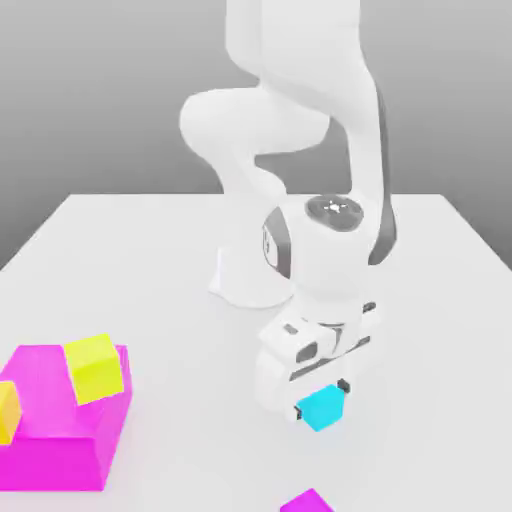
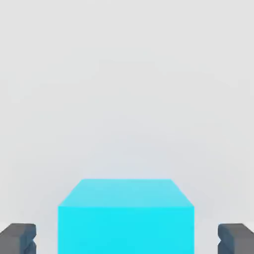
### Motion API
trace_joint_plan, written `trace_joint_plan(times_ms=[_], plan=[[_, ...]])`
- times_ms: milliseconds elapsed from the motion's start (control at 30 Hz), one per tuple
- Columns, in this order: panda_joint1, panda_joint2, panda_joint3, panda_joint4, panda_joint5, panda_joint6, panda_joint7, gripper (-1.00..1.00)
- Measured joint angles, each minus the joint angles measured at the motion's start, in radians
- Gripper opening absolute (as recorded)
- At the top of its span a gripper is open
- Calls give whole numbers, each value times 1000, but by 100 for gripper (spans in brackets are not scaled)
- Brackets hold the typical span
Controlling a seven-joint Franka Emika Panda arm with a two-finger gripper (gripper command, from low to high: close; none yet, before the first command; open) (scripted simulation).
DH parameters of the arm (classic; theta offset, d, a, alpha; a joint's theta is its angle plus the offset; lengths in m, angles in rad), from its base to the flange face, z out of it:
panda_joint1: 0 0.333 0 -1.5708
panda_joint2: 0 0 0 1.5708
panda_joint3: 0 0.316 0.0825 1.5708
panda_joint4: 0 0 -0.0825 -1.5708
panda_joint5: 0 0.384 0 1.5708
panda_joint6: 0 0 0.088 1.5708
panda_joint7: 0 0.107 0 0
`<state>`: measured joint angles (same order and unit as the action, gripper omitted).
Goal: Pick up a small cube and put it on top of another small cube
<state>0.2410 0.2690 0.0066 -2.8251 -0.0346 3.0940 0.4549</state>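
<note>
Where grey backdrop begins — white table.

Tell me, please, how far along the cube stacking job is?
Done: the gripper straddles the cyan cube, fingers either side with gaps. In hand: the grasp, not yet closed. Left: lifting it and setting it on the lime-yellow cube on the magenta block.

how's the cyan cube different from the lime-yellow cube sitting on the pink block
The cyan cube is bright cyan and sits low at the white table, between the claw's fingers. The lime-yellow cube is yellow-green, rests raised on the big magenta block, tilted, with a yellow-orange cube near it. Both are small, plain-faced and look similar in size.
</note>
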Motion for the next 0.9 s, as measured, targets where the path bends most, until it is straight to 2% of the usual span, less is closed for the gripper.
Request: trace_joint_plan(times_ms=[133,400,900], plan=[[0,4,0,1,-4,2,3,-100],[-36,-241,14,-28,31,-213,-4,-100],[-464,-178,-219,491,71,-672,509,-100]])
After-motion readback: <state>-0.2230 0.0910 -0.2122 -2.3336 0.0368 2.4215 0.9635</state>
